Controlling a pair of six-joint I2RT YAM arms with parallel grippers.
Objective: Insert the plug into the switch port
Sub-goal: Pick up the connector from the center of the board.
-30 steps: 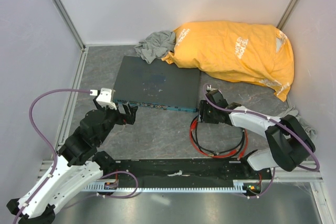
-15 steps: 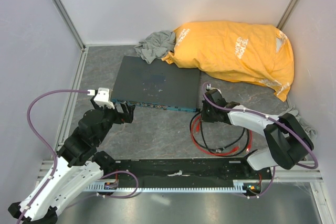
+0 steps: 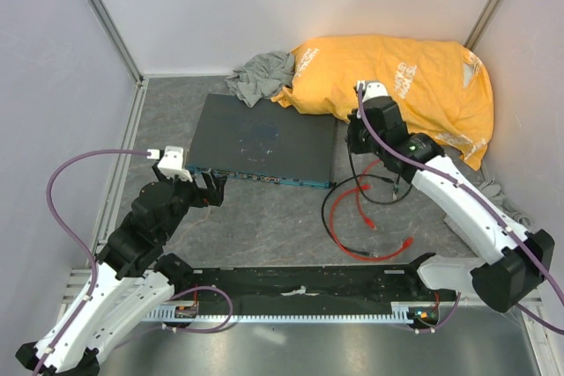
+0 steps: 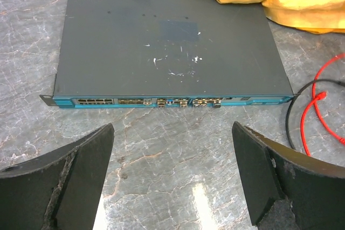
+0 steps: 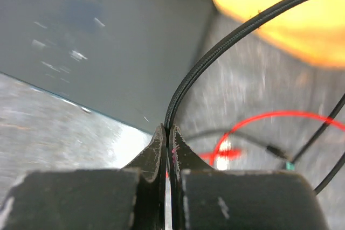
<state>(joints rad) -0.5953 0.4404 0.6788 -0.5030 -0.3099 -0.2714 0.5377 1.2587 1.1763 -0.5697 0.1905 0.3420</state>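
We find the switch box (image 3: pixel 264 141) at mid-frame on the table (image 3: pixel 176 112), with the bag (image 3: pixel 397 85) behind it at upper right. A cloth (image 3: pixel 263 72) lies against the box's far edge, left of the bag. Loose cables (image 3: pixel 361 255) sprawl right of the box's front edge.

Bright even light, right wrist view blurred, glare on tabletop (image 4: pixel 161 149)

Grey marbled tabletop (image 3: pixel 264 217) is boxed by plain pale walls (image 3: pixel 264 6) with aluminium corner posts (image 3: pixel 101 15), orange bag (image 3: pixel 423 77) and grey rag (image 3: pixel 260 72) at back.
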